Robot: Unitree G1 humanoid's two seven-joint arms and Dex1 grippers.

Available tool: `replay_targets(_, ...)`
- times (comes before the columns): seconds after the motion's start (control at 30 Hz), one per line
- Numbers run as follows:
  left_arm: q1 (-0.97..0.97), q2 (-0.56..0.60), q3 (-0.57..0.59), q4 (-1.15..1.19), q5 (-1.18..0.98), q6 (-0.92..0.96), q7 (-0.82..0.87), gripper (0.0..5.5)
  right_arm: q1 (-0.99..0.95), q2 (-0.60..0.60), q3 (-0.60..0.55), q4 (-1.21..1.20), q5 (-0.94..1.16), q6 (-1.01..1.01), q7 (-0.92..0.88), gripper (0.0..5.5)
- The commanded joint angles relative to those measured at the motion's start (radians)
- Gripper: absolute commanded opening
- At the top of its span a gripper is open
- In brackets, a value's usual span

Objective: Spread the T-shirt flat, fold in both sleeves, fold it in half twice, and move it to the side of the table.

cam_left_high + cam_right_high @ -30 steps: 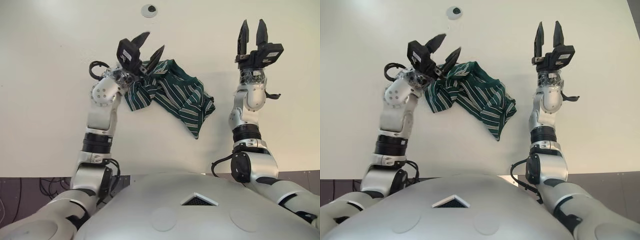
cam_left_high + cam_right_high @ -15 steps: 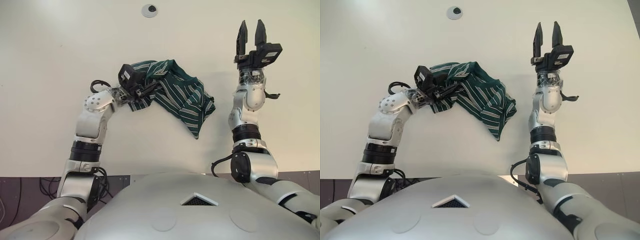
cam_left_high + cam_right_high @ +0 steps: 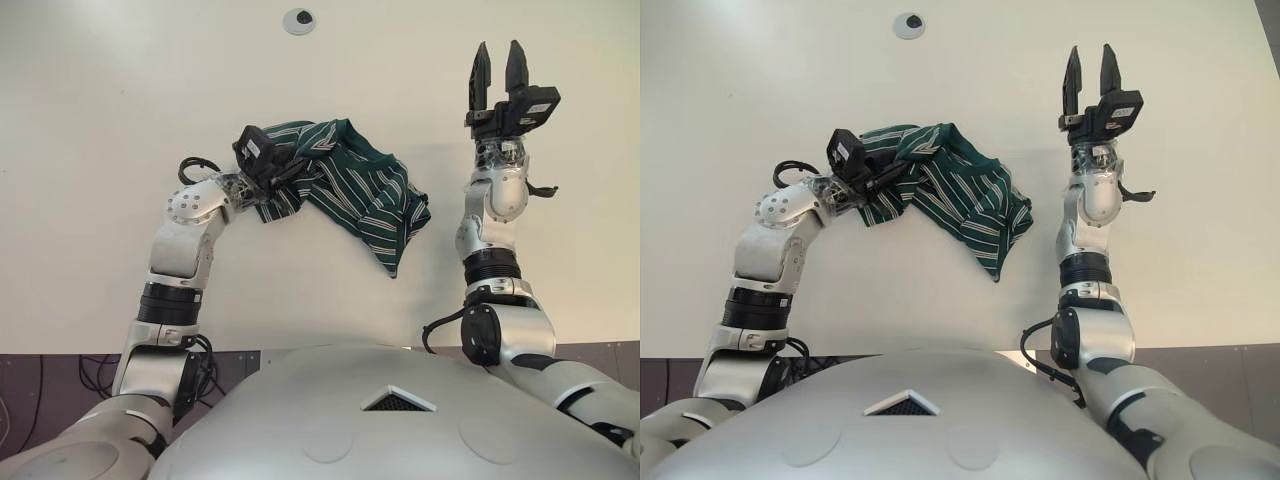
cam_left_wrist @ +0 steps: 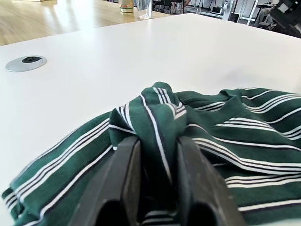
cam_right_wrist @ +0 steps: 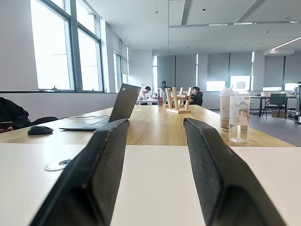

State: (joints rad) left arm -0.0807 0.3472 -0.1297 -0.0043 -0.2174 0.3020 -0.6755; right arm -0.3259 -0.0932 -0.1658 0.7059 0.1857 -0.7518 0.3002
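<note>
Silver shells are covering both arms [image 3: 185, 245], black rings [image 3: 490, 268] banding the joints. Black cables [image 3: 190, 165] are looping near the black left tool [image 3: 288, 168] and right tool [image 3: 498, 50].

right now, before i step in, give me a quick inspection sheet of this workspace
surface: white table, smooth and bare around the job.
job's things: green striped T-shirt lies crumpled mid-table, not spread, no fold made.
clutter: a round grommet set in the table beyond the T-shirt.
grippers: left gripper is shut on a raised fold at the T-shirt's left edge; right gripper is open, holding nothing, off to the T-shirt's right.
cables: dark cables hang below the table's near edge on the robot's left.
surroundings: open office with tall windows; a wooden table behind carries a laptop, mouse and bottles.
</note>
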Motion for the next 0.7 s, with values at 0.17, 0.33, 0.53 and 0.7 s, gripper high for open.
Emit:
replay_targets(0.17,0.005,0.014,0.007,-0.017,-0.002,0.011,-0.003,0.03,-0.001,-0.008,0.001,-0.013,-0.004,0.007,-0.004,2.15)
replay_targets(0.33,0.036,0.109,-0.007,-0.085,-0.039,-0.170,-0.212,0.03,0.012,-0.033,0.001,-0.047,0.033,0.038,0.049,2.15)
replay_targets(0.53,0.057,0.242,0.141,-0.082,-0.304,-0.308,-0.599,0.03,0.084,-0.109,0.009,-0.218,0.313,0.404,0.408,2.15)
replay_targets(0.7,0.051,0.274,0.187,-0.043,-0.358,-0.314,-0.689,0.03,0.229,-0.215,0.075,-0.421,0.377,0.629,0.630,2.15)
